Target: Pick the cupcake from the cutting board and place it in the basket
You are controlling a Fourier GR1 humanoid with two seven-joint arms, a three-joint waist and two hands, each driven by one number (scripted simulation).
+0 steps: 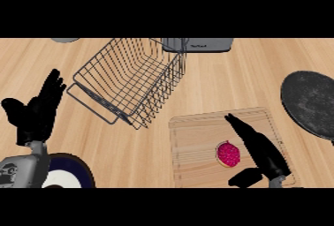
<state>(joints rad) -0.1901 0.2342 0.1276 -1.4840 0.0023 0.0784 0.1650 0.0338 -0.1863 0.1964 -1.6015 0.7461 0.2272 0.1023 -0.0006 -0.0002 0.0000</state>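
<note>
Pink-frosted cupcake point(228, 154) on cutting board point(228, 148): likely light, soft, crushable; take by sides. Right hand point(259, 148) at its 3 o'clock, fingers straight, thumb spread, touching nothing. Basket point(130, 79) at 11 o'clock.

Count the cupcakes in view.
1. The cupcake sits on the cutting board, just left of the right hand. None shows in the basket.

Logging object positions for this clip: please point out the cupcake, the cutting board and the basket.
cupcake point(228, 154), head view, on its pink top.
cutting board point(199, 132), head view, on bare wood near its upper left.
basket point(124, 79), head view, on its wire mesh floor.
</note>
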